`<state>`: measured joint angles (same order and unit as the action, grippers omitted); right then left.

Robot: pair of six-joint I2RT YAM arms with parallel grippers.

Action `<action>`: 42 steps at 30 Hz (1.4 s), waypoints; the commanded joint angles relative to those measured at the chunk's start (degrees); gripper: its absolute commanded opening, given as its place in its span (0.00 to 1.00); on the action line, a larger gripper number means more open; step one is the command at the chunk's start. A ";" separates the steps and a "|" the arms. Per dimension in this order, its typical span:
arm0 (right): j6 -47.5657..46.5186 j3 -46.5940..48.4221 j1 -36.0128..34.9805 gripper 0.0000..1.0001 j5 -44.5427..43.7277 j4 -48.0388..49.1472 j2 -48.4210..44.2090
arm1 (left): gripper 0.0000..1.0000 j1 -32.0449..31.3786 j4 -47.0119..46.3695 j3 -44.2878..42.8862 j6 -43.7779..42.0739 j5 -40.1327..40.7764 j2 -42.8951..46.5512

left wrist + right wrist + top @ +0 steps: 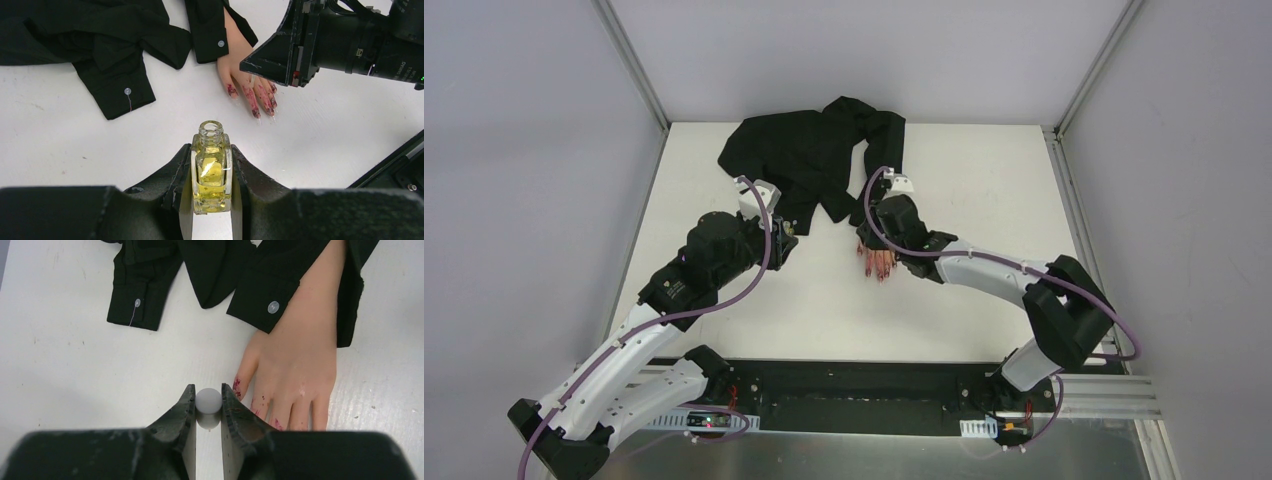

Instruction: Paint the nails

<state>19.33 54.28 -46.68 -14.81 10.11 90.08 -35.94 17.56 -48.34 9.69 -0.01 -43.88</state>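
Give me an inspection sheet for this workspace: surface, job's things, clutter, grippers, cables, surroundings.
Surface: white table, lightly scuffed.
Job's things: mannequin hand lying flat, nails and fingers smeared dark red; open bottle of yellowish liquid.
Clutter: black shirt crumpled at the far side, one sleeve on the hand.
Grippers: left gripper shut on the bottle; right gripper shut on a grey round cap, over the fingers.
Cables: purple cables looped along both arms.
Surroundings: grey walls, metal frame posts.

Black shirt on white table, right gripper over mannequin hand — red-stained.
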 commanded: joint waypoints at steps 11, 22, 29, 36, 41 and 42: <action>-0.61 6.62 1.80 0.00 1.24 0.40 9.39 | 0.00 0.26 -1.21 -2.29 -0.03 -1.57 0.94; -1.97 10.41 1.84 0.00 1.20 -0.26 15.38 | 0.00 0.26 -1.21 -2.29 -0.12 -1.81 0.77; -2.27 10.50 1.72 0.00 0.39 -1.58 15.99 | 0.00 0.26 -1.21 -2.37 -0.11 -1.97 0.62; -2.11 10.01 1.56 0.00 0.27 -1.82 15.91 | 0.00 0.26 -1.21 -2.33 -0.03 -2.06 0.41; -2.29 9.84 1.02 0.00 -0.04 -2.04 15.62 | 0.00 0.26 -1.21 -2.29 0.00 -2.01 0.40; -2.27 9.81 0.91 0.00 0.02 -2.15 15.54 | 0.00 0.26 -1.21 -2.29 -0.02 -2.01 0.43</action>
<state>17.74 62.59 -45.04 -13.89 8.49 106.08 -35.94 17.56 -48.34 9.67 -0.05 -43.75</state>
